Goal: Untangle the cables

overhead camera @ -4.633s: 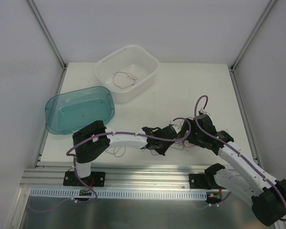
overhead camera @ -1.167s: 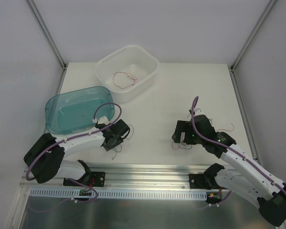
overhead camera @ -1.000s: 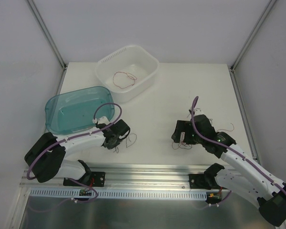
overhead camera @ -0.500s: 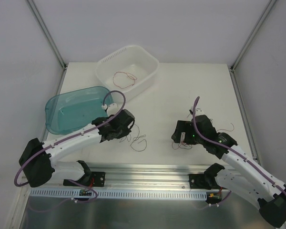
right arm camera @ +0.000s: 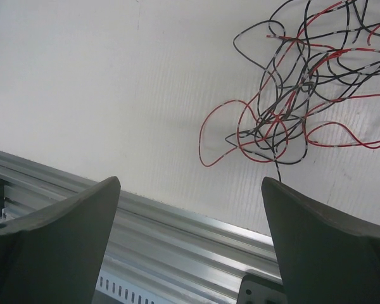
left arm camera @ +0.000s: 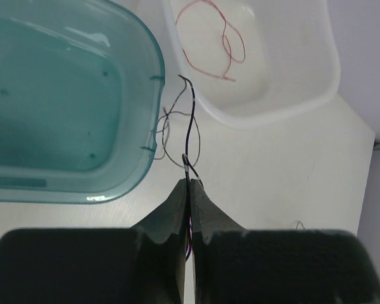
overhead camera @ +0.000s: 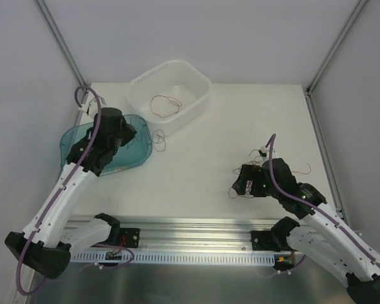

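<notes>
Now left end effector (left arm camera: 189,188), clamped on a black cable (left arm camera: 191,126), has reached the tub (left arm camera: 159,69); right end effector (right arm camera: 190,183) wide.

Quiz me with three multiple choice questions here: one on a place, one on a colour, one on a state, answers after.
1. The red wire loop lies: A) in the white tub; B) in a drawer; C) on a shelf.
2. The left hand's strand is: A) yellow; B) black; C) green.
3. The right hand is: A) open; B) shut on a cup; C) shut on a pen.
Answers: A, it rests on the tub's floor; B, dark above the shut fingertips; A, fingers wide apart, clump lying beyond them.
</notes>
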`<state>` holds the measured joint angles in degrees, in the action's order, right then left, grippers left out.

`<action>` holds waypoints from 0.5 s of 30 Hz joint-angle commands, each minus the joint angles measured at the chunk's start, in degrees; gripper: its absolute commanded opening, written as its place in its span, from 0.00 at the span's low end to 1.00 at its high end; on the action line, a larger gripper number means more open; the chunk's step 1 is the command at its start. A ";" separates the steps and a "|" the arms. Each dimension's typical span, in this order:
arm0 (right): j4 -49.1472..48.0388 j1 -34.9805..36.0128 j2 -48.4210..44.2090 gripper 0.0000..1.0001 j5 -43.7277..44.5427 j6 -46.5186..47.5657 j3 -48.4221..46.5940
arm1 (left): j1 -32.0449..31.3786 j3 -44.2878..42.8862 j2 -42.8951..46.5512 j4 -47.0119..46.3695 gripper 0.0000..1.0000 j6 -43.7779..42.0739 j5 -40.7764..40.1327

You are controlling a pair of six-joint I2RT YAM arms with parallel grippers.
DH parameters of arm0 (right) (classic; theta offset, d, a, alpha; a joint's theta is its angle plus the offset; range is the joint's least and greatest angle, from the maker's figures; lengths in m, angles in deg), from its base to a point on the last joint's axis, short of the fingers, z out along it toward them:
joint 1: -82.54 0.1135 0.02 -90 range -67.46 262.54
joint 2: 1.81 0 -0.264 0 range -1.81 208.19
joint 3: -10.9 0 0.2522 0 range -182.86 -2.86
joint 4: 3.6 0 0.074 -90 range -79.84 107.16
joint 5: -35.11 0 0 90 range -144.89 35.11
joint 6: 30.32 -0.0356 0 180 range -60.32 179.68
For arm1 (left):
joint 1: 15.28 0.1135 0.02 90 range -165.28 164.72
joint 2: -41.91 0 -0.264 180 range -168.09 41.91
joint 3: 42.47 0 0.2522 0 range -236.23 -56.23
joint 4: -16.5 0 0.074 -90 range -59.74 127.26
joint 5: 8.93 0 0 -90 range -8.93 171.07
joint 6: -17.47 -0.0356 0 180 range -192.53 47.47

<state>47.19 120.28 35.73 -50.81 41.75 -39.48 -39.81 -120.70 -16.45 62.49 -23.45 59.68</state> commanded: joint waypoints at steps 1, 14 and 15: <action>2.25 0.23 -1.76 1.00 0.58 -0.79 -1.87 | 5.01 -4.87 2.20 0.56 0.00 -6.09 3.63; 2.69 0.23 -1.50 1.00 1.02 -1.67 -1.61 | 12.93 -22.62 -0.86 0.82 0.00 -9.26 25.50; 2.60 0.32 -1.42 1.00 0.93 -1.67 -1.61 | 12.93 -23.07 -1.13 0.82 0.00 -9.18 26.56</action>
<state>49.55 120.30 34.20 -50.64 40.83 -39.48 -27.18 -140.72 -15.86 63.60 -30.36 78.00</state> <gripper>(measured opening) 0.993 0.008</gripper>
